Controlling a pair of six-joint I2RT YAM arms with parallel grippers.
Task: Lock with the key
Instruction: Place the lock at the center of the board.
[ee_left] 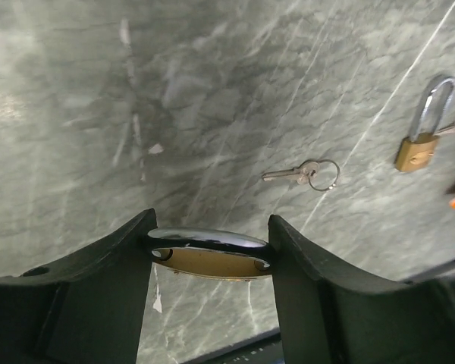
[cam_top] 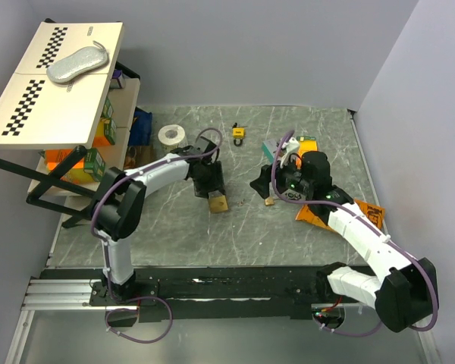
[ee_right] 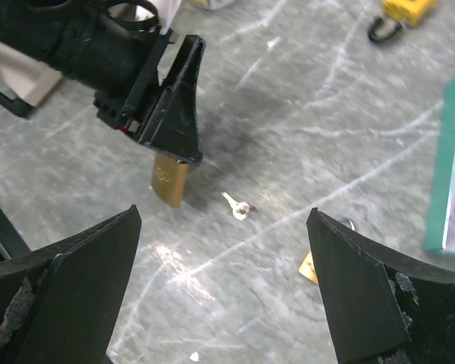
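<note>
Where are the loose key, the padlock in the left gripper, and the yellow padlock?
loose key (ee_left: 284,175): left wrist view, its shaft.
held padlock (ee_right: 169,180): right wrist view, its brass body.
yellow padlock (cam_top: 237,133): top view, its body.

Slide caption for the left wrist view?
Left gripper clamps a brass padlock with chrome shackle; small silver ringed key and second brass padlock lie beyond on the grey marbled table.

The left tool (ee_left: 211,241) grips a brass padlock (ee_left: 212,263); a key (ee_left: 287,174) lies beyond.
</note>
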